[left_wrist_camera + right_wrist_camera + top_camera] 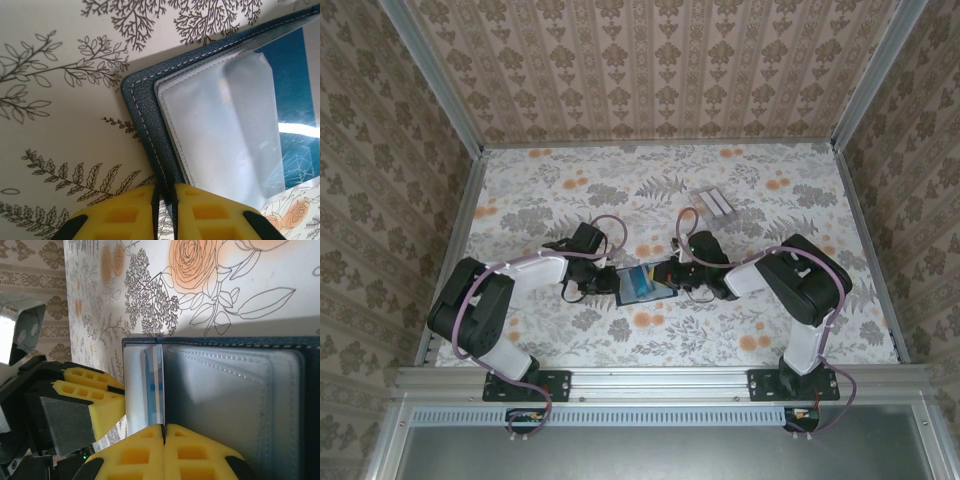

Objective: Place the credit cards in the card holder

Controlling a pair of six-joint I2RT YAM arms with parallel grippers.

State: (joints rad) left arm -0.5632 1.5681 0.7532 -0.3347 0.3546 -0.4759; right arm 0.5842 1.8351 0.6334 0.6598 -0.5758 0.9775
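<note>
The open card holder (pixel 642 283) lies mid-way across the bench (pixel 570 180). Our left fingers (pixel 125 212) pinch its nine o'clock edge; our right fingers (pixel 195 445), at three o'clock, pinch a light blue card (pixel 156 385). We should push it in straight, with the holder braced.

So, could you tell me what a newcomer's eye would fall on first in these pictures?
The open navy card holder lying mid-scene, held from both sides. The yellow left fingers pinch its stitched cover edge, while the right fingers grip a light blue card standing edge-on against its clear sleeves. A pale grey rack sits apart, farther back.
</note>
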